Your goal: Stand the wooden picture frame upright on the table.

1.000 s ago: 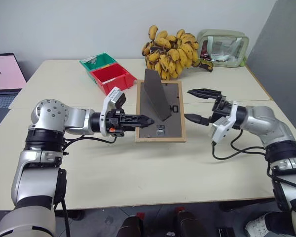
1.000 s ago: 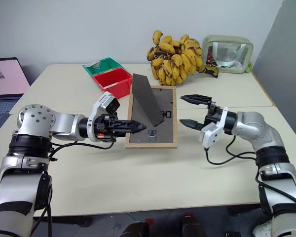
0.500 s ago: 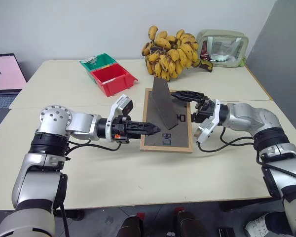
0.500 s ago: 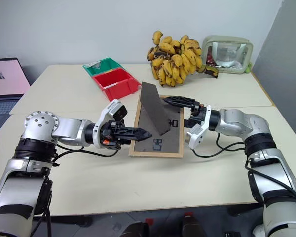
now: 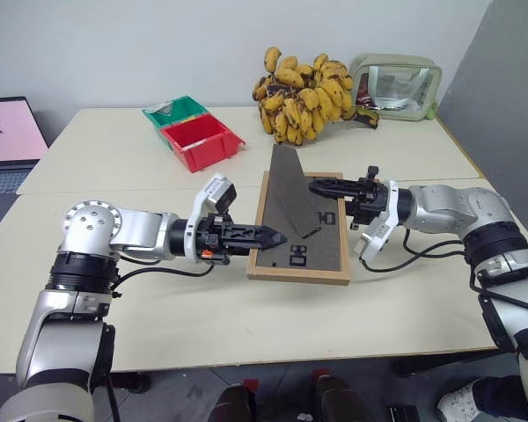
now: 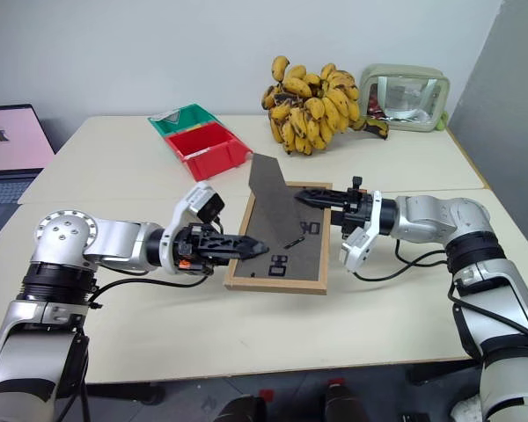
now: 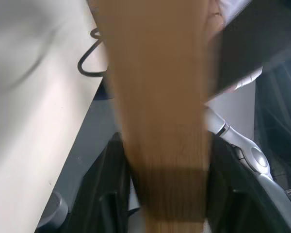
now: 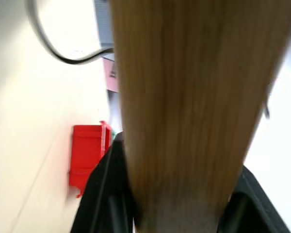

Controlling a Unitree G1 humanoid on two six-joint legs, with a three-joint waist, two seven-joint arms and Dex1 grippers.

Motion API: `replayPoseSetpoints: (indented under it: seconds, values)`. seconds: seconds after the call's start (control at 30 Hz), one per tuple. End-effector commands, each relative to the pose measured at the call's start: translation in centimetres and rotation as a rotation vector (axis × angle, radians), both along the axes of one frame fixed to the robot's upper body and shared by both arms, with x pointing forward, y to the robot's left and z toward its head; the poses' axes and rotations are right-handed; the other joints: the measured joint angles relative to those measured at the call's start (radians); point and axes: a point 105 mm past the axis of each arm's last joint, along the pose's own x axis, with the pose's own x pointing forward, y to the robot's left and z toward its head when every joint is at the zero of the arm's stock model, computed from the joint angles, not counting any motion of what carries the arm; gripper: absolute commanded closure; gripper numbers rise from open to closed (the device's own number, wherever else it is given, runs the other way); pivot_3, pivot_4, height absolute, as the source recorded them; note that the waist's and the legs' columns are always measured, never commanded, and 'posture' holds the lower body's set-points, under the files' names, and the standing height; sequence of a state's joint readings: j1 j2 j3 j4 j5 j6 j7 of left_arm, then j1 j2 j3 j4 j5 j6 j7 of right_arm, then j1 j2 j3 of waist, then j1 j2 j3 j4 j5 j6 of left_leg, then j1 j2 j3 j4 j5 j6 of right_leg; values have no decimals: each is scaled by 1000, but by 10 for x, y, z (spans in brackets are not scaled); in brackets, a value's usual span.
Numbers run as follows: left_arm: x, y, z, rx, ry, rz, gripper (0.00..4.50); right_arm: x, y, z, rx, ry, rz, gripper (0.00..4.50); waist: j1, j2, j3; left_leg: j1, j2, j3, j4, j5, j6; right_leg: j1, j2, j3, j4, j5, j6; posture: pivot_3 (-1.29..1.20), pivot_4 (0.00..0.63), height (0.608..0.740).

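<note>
From the head views, the wooden picture frame is held up off the table, between both grippers, long axis running away from the robot. The left gripper straddles the near left edge; the right gripper reaches over the far right edge, equally close.

In the left wrist view a wood rail runs up between its fingers.

In the right wrist view likewise, fingers pinching wood. Beyond them the red bin, contents unclear.
</note>
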State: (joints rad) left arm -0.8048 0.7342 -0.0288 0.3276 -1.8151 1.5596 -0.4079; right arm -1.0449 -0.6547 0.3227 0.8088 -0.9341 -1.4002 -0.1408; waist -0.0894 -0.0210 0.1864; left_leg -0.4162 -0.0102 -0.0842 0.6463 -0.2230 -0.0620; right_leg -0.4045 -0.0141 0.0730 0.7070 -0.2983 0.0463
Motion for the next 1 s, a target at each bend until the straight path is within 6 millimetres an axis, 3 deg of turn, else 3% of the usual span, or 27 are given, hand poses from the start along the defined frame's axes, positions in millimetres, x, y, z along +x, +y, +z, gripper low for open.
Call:
replayPoseSetpoints:
  seconds: [0.03,0.17,0.23,0.3,0.37,0.47,0.57,0.8,1.0]
  values:
    - [12,15,16,-49,-63,115,1591,3,-1,17,86,-6,-4,3183,0,0,0,0,0,0,0,0,0,0,0,0,0,0,0,0,150,740]
    - [28,50,19,-35,-110,336,838,24,-2,11,149,154,-97,3183,-11,0,0,1,0,0,0,1,1,0,0,0,1,0,0,0,150,740]
    - [22,60,12,94,-240,428,417,50,1,-2,221,396,-229,3183,-25,-1,0,1,1,1,0,1,1,0,-1,0,1,0,0,0,150,740]
    - [18,62,2,324,-466,529,30,74,4,-23,292,786,-318,3184,-36,-1,-1,2,4,1,-1,1,1,2,-3,0,0,0,-1,0,150,740]
    - [14,57,-4,456,-665,574,0,82,12,-33,357,1121,-291,3185,-35,-1,-1,2,4,0,-2,0,1,3,-4,0,0,1,-1,0,150,740]
    - [4,46,-9,482,-841,615,0,81,31,-38,407,1517,-166,3185,-16,-1,-1,1,3,0,-2,0,1,2,-4,-1,0,1,-1,0,150,740]
    - [2,42,-14,497,-959,713,0,81,47,-42,487,1784,-91,3185,4,-1,-1,1,2,1,-1,-1,4,2,-4,-1,0,1,-1,0,150,740]
    - [-3,43,-31,525,-980,780,0,75,59,-66,466,1943,-100,3185,20,-1,-1,0,1,3,-1,-2,5,1,-4,-2,0,1,-2,0,150,740]
    - [0,51,-33,538,-970,782,0,67,63,-101,423,1935,-185,3185,18,-1,-1,0,2,4,-1,-2,5,1,-3,-2,1,1,-2,0,150,740]
